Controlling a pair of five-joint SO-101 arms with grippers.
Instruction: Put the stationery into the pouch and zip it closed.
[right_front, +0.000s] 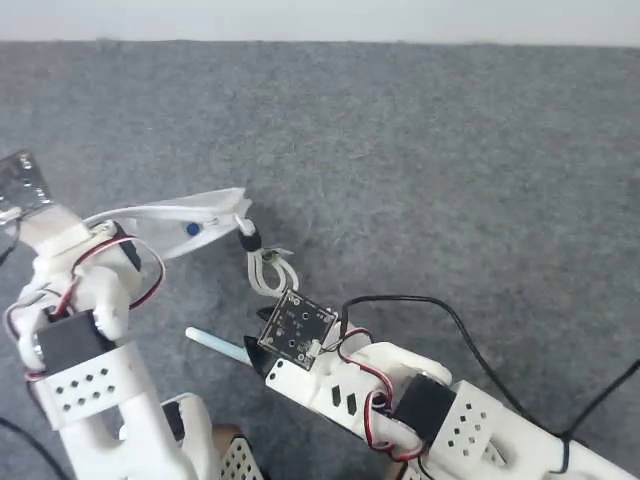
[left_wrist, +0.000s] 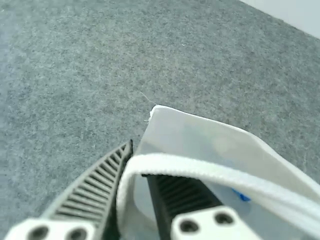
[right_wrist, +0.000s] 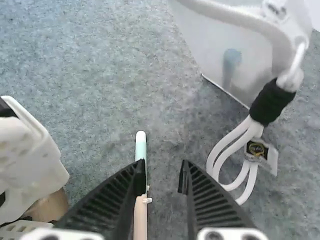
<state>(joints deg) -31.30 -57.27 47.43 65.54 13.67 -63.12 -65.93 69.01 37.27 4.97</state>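
The white see-through pouch (right_front: 185, 222) hangs lifted at the left, with something blue (right_front: 192, 229) inside it. My left gripper (left_wrist: 139, 165) is shut on the pouch (left_wrist: 210, 145), one finger on each side of its zipper rim (left_wrist: 200, 170). A white cord loop with a black band (right_wrist: 270, 102) and a tag dangles from the pouch's zip end. A thin pen (right_front: 215, 345) with a pale green tip lies on the grey carpet. My right gripper (right_wrist: 162, 167) is low over it and open, and the pen (right_wrist: 140, 147) lies below the fingers, partly hidden by one of them.
Grey carpet (right_front: 450, 170) covers the whole table, with wide free room to the right and back. A black cable (right_front: 470, 345) loops beside the right arm. The left arm's white base (right_wrist: 25, 165) stands close beside the pen.
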